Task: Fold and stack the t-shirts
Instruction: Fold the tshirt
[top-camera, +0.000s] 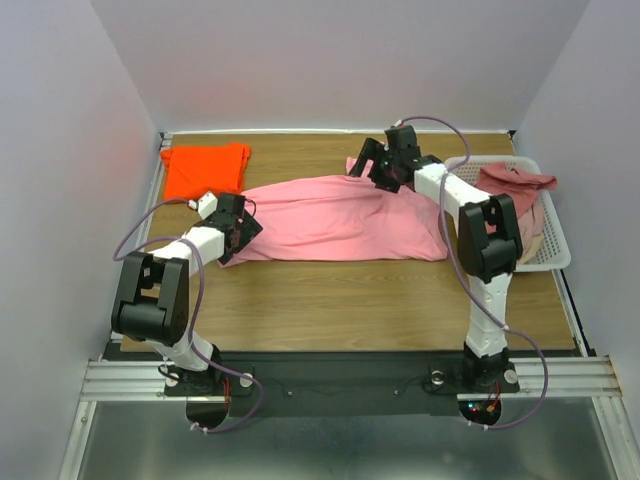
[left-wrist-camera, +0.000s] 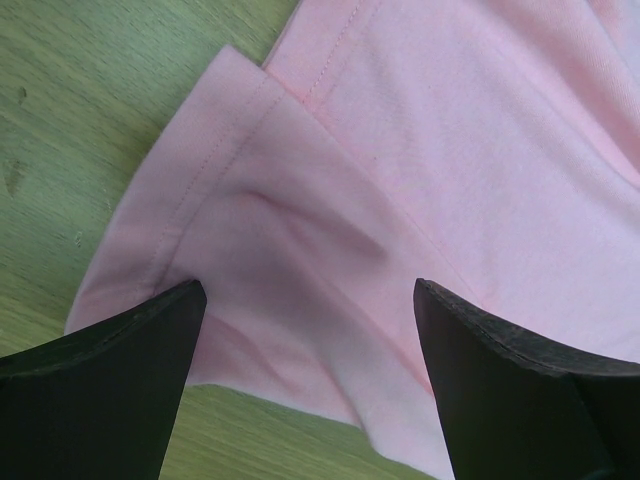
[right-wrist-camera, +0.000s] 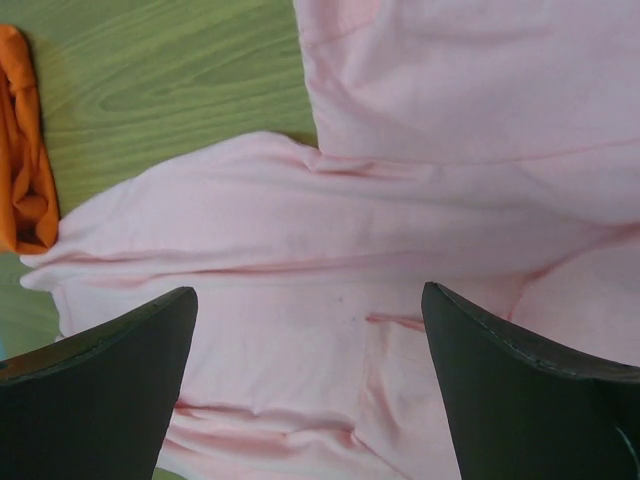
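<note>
A bubblegum pink t-shirt (top-camera: 335, 215) lies spread lengthwise across the middle of the wooden table. My left gripper (top-camera: 237, 232) is open over its near-left hem corner (left-wrist-camera: 250, 230), with cloth between the fingers but not pinched. My right gripper (top-camera: 385, 165) is open above the shirt's far end (right-wrist-camera: 330, 260), its fingers apart over wrinkled cloth. A folded orange t-shirt (top-camera: 205, 168) lies at the far left corner, and its edge shows in the right wrist view (right-wrist-camera: 25, 160). Dusty rose and cream shirts (top-camera: 515, 182) lie in the basket.
A white mesh basket (top-camera: 553, 245) stands at the right edge of the table. Grey walls close in the table on the left, back and right. Bare wood (top-camera: 350, 300) lies between the pink shirt and the arm bases.
</note>
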